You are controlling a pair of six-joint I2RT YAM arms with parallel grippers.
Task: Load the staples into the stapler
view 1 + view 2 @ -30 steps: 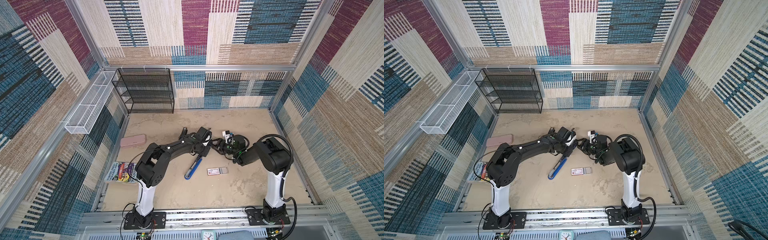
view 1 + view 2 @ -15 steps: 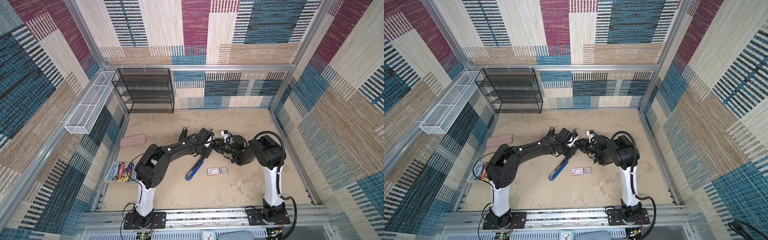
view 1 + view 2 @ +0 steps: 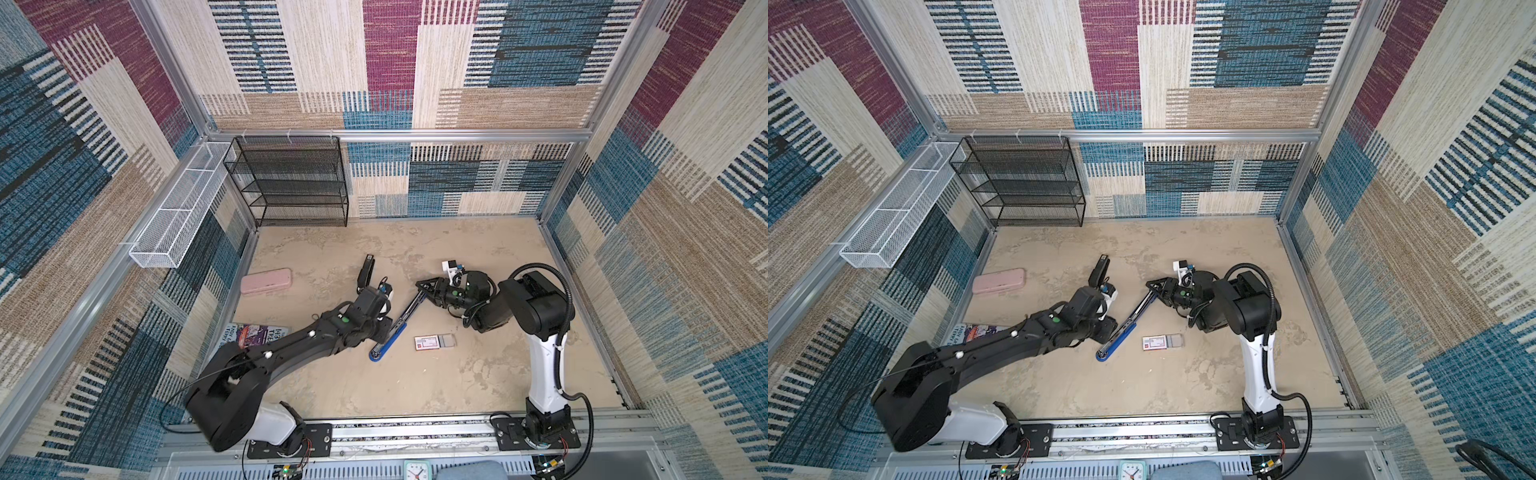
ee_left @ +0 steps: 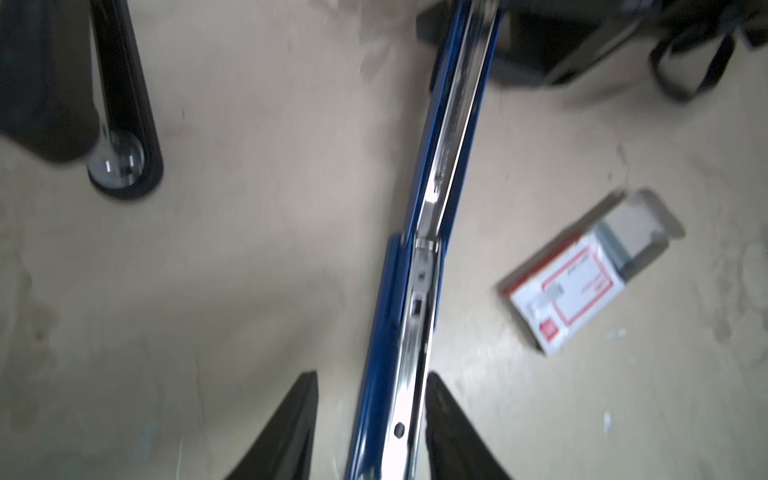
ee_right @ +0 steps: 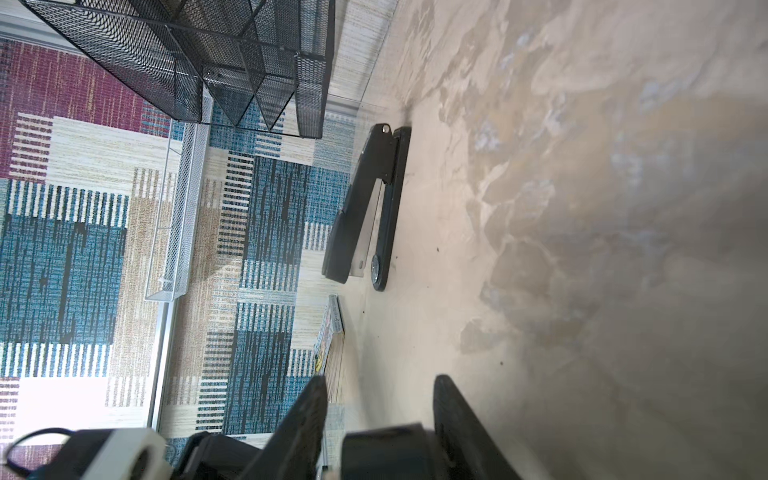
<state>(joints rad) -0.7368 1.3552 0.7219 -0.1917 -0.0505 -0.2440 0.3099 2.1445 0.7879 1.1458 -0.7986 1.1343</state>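
Long blue-and-chrome stapler (image 3: 386,344) lay opened out on the beige tabletop (image 3: 415,395), its far end hidden at the right pincer (image 3: 420,286). The wrist view there cropped a dark block between the fingers (image 5: 307,415), so pinching or not: could not tell. Left pincer (image 4: 372,374) stood spread astride the stapler, blurred. White, red-labelled box of staples (image 4: 573,282), grey tray protruding, lay just beside the stapler, a gap between them. The right wrist view missed it.

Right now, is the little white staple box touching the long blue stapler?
Apart. The left wrist view shows bare table between the staple box and the blue stapler.
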